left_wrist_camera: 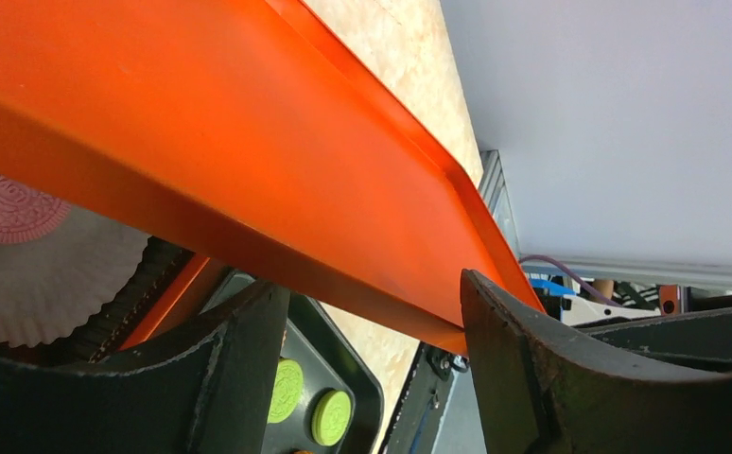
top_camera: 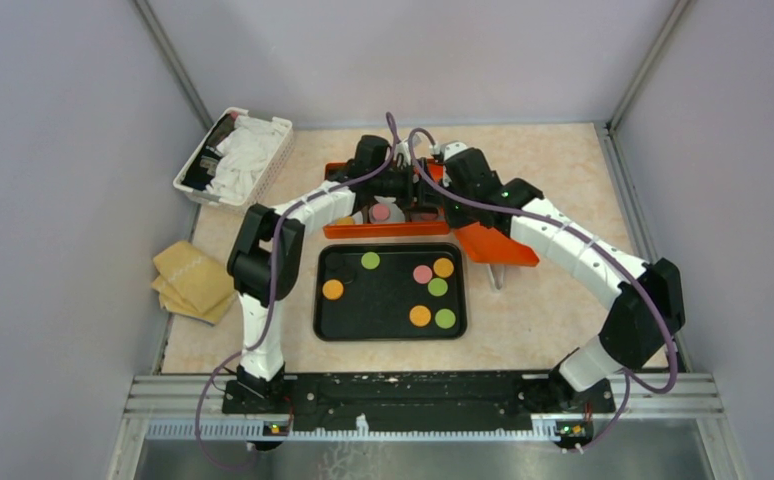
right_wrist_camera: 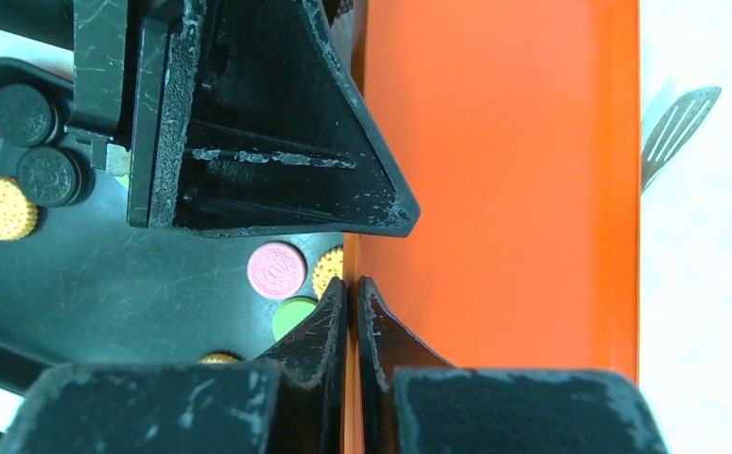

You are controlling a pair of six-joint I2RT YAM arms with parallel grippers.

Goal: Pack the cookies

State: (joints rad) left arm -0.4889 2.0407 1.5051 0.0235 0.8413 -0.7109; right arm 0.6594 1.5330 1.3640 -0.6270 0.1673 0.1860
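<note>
We judge that the step in hand is to manage the orange lid (right_wrist_camera: 504, 189) over the orange box (top_camera: 383, 231), so that cookies can go in. The right claw (right_wrist_camera: 353, 284) is fully closed and pinches the thin edge of this lid. The left claw (left_wrist_camera: 374, 303) stands wide, with the lid's rim passing between its jaws, and we cannot tell whether it touches.

To do this well, we would hold the pinch firm and move the lid slowly. It hangs tilted above a white paper liner (left_wrist_camera: 50, 284) with one pink cookie (left_wrist_camera: 3, 203) on it, and a slip could crush the liner. The left claw should take the rim before the right one lets go.

The cookies (top_camera: 437, 287) are small flat discs with a stamped pattern, in orange, green, pink and black. Most lie loose on the black tray (top_camera: 378, 300), in front of the box on the desk (top_camera: 563, 160). The black ones are hard to see against it.
</note>
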